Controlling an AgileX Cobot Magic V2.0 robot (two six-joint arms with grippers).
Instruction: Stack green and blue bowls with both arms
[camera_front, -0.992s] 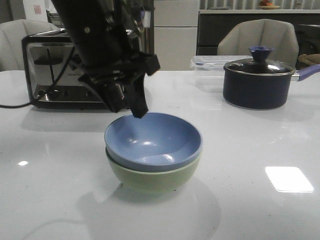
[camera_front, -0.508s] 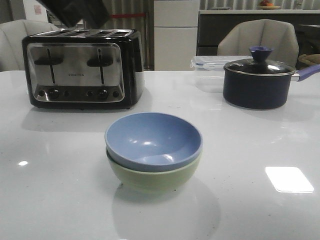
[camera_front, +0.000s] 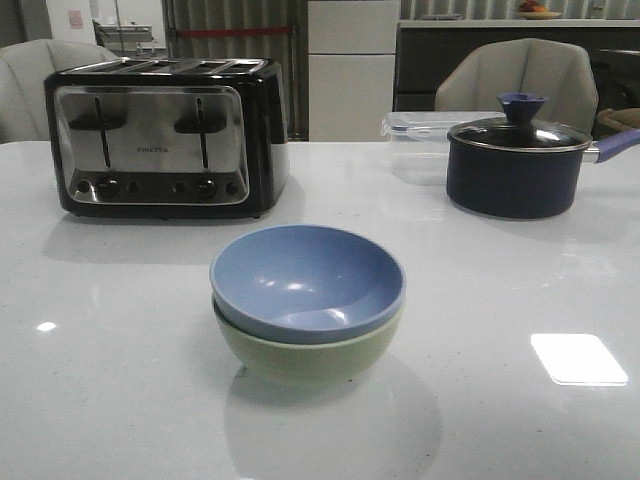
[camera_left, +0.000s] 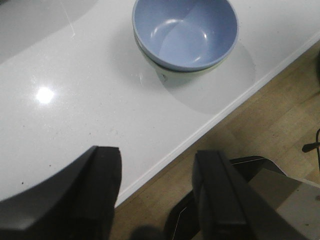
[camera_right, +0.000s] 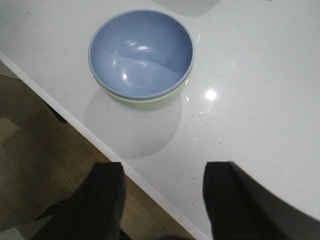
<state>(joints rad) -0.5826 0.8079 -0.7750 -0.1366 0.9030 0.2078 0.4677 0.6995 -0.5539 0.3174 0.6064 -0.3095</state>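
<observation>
The dusty blue bowl (camera_front: 307, 279) sits nested inside the pale green bowl (camera_front: 310, 358) near the middle of the white table. Both wrist views show the same stack: blue bowl (camera_left: 185, 32) over green bowl (camera_left: 172, 75), and blue bowl (camera_right: 141, 52) over green bowl (camera_right: 145, 102). My left gripper (camera_left: 157, 157) hangs open and empty above the table's front edge, well away from the bowls. Above that same edge my right gripper (camera_right: 162, 172) is open with nothing in it. Neither arm appears in the front view.
A black and steel toaster (camera_front: 165, 135) stands at the back left. A dark navy pot with a glass lid (camera_front: 518, 160) is at the back right, a clear plastic box (camera_front: 420, 130) behind it. The wooden floor (camera_left: 270, 120) shows below the table edge.
The left arm, which stood over the blue bowl's far rim a second ago, has lifted away and left the front view. The stacked bowls have not moved.
</observation>
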